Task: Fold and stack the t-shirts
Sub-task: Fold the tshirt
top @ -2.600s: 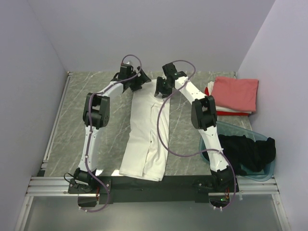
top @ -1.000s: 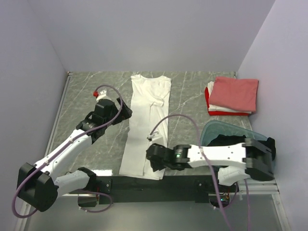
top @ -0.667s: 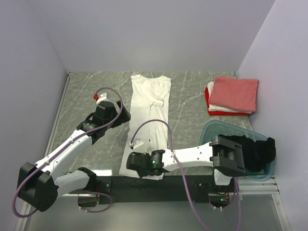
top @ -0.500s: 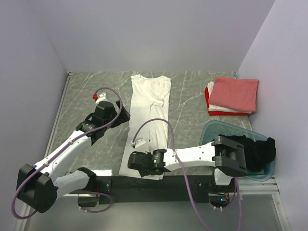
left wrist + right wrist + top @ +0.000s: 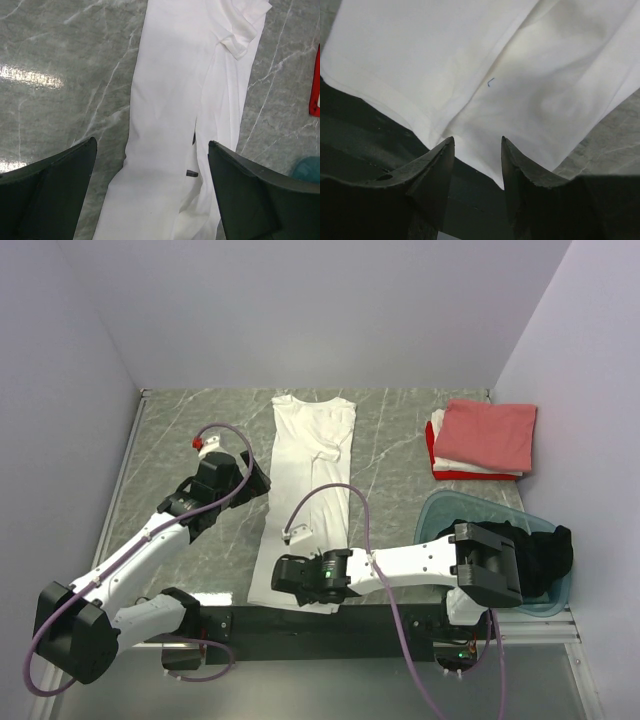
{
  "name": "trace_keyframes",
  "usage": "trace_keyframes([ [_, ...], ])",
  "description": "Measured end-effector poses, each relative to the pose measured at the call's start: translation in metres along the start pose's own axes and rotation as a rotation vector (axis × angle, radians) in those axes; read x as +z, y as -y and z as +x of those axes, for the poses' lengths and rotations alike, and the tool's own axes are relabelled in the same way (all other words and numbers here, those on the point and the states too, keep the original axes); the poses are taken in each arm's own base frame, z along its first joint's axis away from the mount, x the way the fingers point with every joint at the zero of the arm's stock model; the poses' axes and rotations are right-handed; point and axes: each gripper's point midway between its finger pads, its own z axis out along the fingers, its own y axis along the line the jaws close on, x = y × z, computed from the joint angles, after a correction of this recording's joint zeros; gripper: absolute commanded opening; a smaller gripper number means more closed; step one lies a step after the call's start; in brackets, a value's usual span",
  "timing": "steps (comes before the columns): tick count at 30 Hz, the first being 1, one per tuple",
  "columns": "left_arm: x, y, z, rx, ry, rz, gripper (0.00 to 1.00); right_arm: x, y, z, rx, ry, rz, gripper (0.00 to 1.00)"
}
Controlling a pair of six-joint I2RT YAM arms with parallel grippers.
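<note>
Half-open right pincer, above white t-shirt hem

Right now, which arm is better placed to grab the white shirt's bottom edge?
Right. The right gripper hangs open at the near hem of the white shirt. The left gripper, wide open, is beside the shirt's middle, farther from that edge.

the left arm rises from a folded elbow at the near left and reaches up and to the right, ending in the left gripper. its jaws stand wide open, the two dark fingers at opposite sides of the wrist view. the right arm doubles back at its elbow and lies stretched leftward, low across the front. the right gripper tilts downward, jaws partly apart with a clear gap between them.
</note>
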Motion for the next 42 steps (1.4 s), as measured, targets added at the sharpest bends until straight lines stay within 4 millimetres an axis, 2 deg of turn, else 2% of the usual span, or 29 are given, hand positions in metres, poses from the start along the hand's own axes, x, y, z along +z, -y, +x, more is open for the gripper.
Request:
trace_keyframes([
  [5, 0.000, 0.000, 0.000, 0.000, 0.000, -0.001, 0.99, 0.002, 0.005, 0.005, 0.001, -0.012, 0.014, 0.50],
  [26, 0.002, -0.001, 0.001, 0.001, -0.005, -0.006, 0.99, 0.030, -0.010, 0.019, -0.022, -0.067, -0.019, 0.50],
  [37, 0.002, -0.001, 0.001, 0.001, -0.005, -0.005, 0.99, 0.033, -0.008, 0.016, -0.027, -0.058, -0.008, 0.35],
  [40, 0.002, -0.001, 0.001, 0.001, -0.005, -0.005, 0.99, 0.033, -0.008, 0.016, -0.028, -0.056, -0.005, 0.27],
  [42, 0.002, -0.001, 0.001, 0.002, -0.005, -0.005, 0.99, 0.033, -0.007, 0.016, -0.029, -0.055, -0.005, 0.17],
])
